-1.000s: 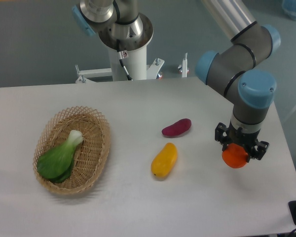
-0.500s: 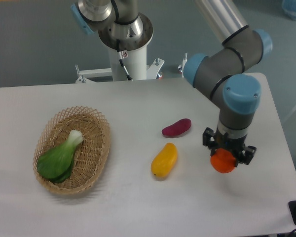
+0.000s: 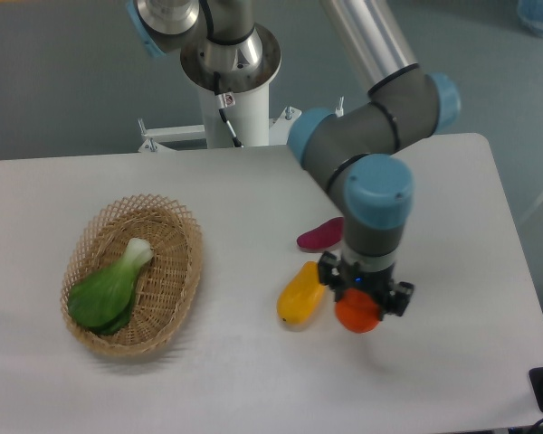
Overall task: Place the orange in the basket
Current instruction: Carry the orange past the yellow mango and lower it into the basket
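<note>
The round orange (image 3: 358, 313) hangs well above the table, held in my gripper (image 3: 363, 297), which is shut on it from above. It is right beside the yellow mango-like fruit (image 3: 301, 294), to that fruit's right. The woven wicker basket (image 3: 183, 271) lies at the table's left, well away from the gripper, with a green leafy vegetable (image 3: 109, 287) lying in it.
A purple-red oblong vegetable (image 3: 319, 234) lies just behind the gripper, partly hidden by the arm. The robot's base column (image 3: 235, 99) stands behind the table's far edge. The table's right edge runs well off to the gripper's right.
The arm has carried the orange leftward, from near the table's right edge to right beside the yellow fruit. The basket and the other produce have not moved.
</note>
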